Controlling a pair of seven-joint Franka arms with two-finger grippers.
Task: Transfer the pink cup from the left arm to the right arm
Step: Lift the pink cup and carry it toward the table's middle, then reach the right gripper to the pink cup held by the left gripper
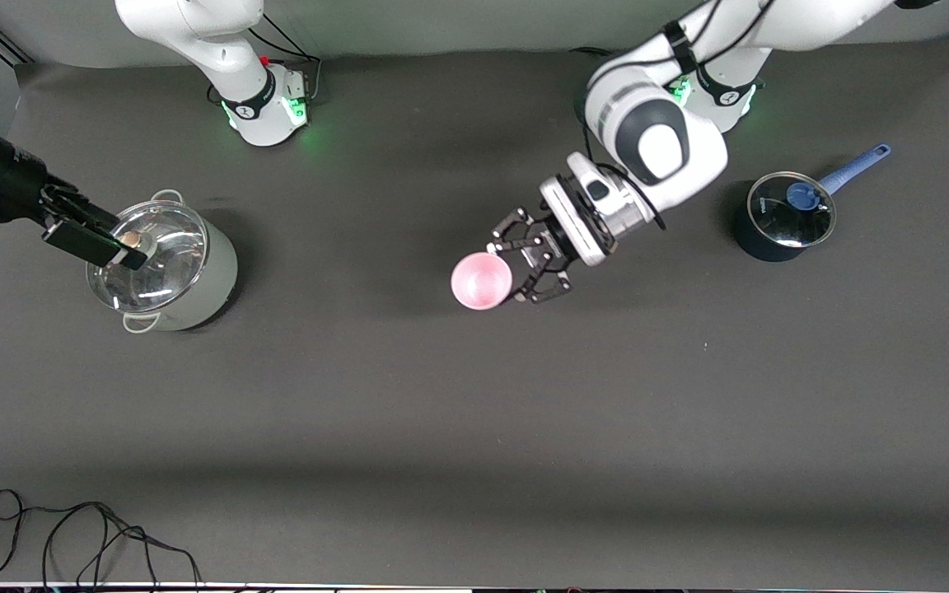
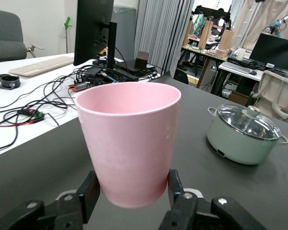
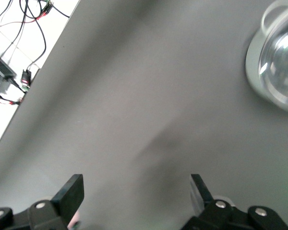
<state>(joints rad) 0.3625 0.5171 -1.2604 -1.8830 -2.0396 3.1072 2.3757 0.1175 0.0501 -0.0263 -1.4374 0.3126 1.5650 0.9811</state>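
While a black cable (image 1: 87, 535) lies coiled on the desk (image 1: 474, 412) nearest the front camera, the pink cup (image 1: 482, 280) is held upright above the middle of the desk. The left gripper (image 1: 524, 272) is clamped on the cup's lower wall, one finger (image 2: 88, 194) on each side. The right gripper (image 1: 104, 243) hangs over the pale green pot (image 1: 165, 263) with its fingers (image 3: 69, 194) spread wide and nothing between them. The dark blue saucepan (image 1: 779, 218) stands farther from the camera, toward the left arm's end.
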